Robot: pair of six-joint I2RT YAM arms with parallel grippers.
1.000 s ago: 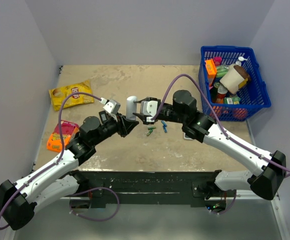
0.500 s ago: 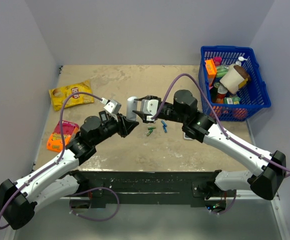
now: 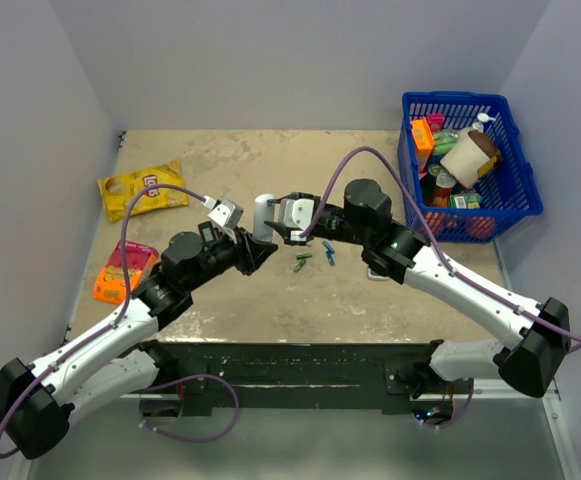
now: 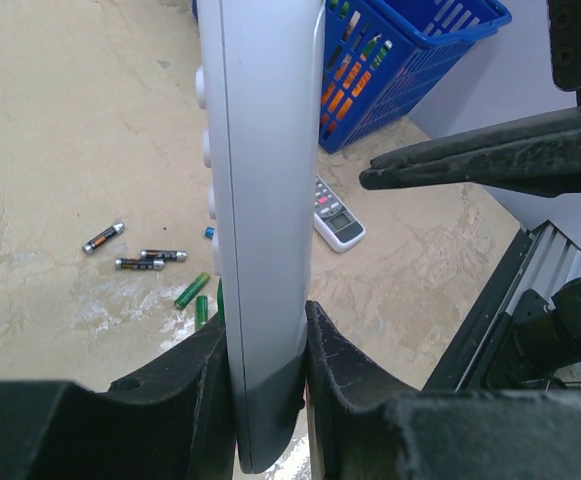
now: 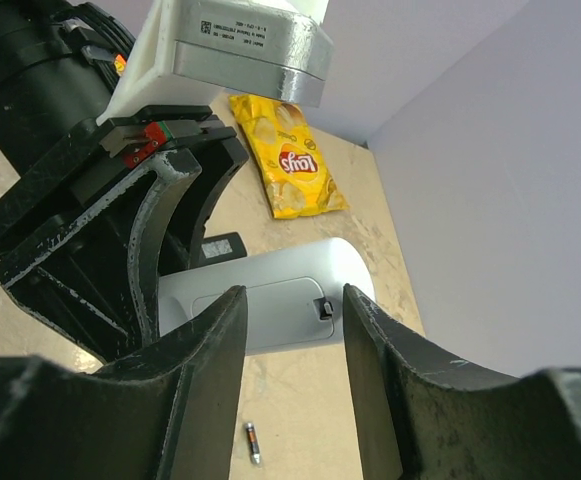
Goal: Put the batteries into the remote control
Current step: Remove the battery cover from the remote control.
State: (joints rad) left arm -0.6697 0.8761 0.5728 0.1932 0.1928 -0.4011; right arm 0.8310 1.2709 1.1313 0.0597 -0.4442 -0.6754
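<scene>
My left gripper (image 3: 254,250) is shut on the lower end of the slim white remote control (image 3: 262,212) and holds it upright above the table. In the left wrist view the remote (image 4: 260,200) stands edge-on between my fingers (image 4: 350,370). My right gripper (image 3: 276,230) is open. In the right wrist view its jaws stand on either side of the remote's back cover (image 5: 270,300), near the cover latch (image 5: 322,308), without touching it. Two green batteries (image 4: 192,292) lie on the table below the remote; they also show in the top view (image 3: 303,259).
Three dark brownish cells (image 4: 135,250) and a blue cell (image 3: 328,255) lie by the green ones. A grey-white buttoned remote (image 4: 337,222) lies near the blue basket (image 3: 515,195) of goods. A yellow chips bag (image 3: 142,188) and a pink-orange packet (image 3: 123,270) lie at left.
My right gripper has edged left, closer around the remote's upper end. The left gripper and the remote have stayed still.
</scene>
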